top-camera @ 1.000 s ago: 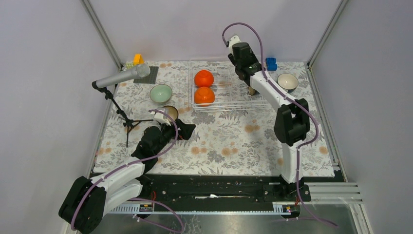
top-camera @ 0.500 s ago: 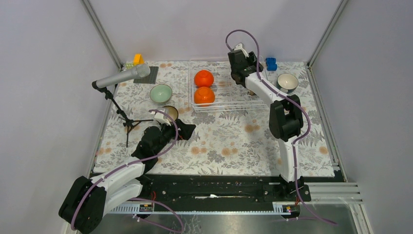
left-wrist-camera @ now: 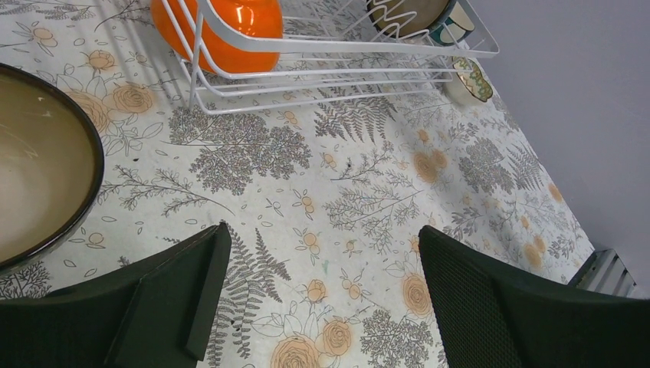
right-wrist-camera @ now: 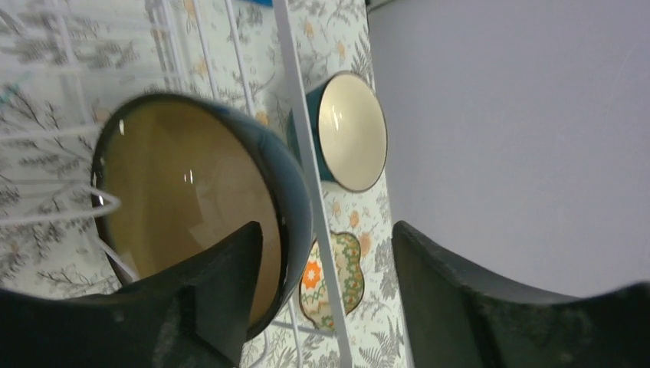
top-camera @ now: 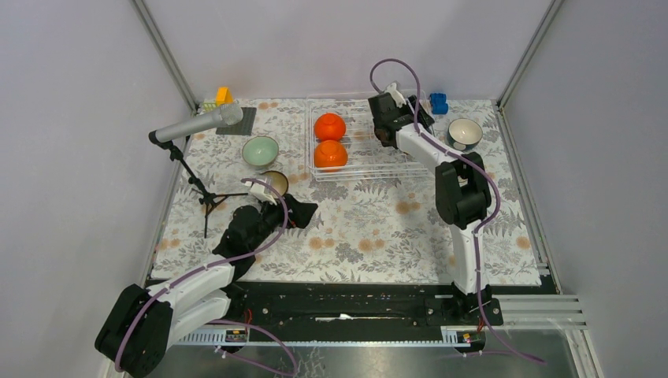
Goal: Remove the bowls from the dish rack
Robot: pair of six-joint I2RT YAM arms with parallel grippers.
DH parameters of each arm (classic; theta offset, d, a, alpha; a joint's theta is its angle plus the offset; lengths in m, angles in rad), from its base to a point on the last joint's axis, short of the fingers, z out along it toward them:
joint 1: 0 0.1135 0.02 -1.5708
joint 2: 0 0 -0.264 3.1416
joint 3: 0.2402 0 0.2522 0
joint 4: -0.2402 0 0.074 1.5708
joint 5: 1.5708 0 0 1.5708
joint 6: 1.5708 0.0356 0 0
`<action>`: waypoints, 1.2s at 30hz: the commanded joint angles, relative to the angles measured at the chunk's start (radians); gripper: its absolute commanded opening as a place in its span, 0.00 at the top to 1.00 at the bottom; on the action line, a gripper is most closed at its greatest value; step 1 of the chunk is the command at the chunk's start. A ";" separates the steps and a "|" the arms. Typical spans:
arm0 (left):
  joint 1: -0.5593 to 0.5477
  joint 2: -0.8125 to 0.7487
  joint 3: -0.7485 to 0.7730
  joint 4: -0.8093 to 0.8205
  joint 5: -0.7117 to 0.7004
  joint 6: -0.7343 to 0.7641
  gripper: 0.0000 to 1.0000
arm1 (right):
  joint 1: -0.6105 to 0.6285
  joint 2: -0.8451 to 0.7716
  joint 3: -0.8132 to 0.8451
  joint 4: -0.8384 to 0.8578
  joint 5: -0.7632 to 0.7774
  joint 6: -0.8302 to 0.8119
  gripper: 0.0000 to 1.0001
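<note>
- Right arm (top-camera: pixel 461 189) has pulled its elbow in, and its wrist has come down over the right end of the dish rack (top-camera: pixel 362 161). Left arm (top-camera: pixel 244 228) unmoved.
- Top view: the wrist hides the right gripper's fingers and the bowl under them.
- Right wrist view: left side smeared, rack wires hard to read there.
- Right gripper (right-wrist-camera: pixel 326 230) is open, astride the rim of a dark bowl (right-wrist-camera: pixel 192 199) with a tan inside, standing on edge in the rack. One finger is in front of the hollow, the other clear outside. Contact: cannot tell.
- Left gripper (left-wrist-camera: pixel 323 234) is spread wide, holding nothing, low over the floral cloth (left-wrist-camera: pixel 368 192), short of the rack.
- Two orange bowls (top-camera: pixel 330 126) sit dome-up in the rack's left half.
- Out on the cloth: mint bowl (top-camera: pixel 260 151) left of the rack; brown-rimmed bowl (left-wrist-camera: pixel 38 192) beside the left gripper, cut off by the frame edge; teal bowl (top-camera: pixel 465 132), white inside, right of the rack.
</note>
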 commanded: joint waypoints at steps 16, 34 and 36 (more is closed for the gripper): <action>-0.002 -0.045 -0.045 0.114 -0.012 0.026 0.03 | 0.003 -0.099 -0.152 0.072 0.078 0.110 0.24; -0.002 -0.030 -0.025 0.116 0.015 0.033 0.03 | 0.021 -0.052 -0.095 0.115 0.158 0.035 1.00; -0.002 -0.027 -0.018 0.099 0.002 0.039 0.03 | 0.030 -0.051 -0.102 0.165 0.167 -0.007 1.00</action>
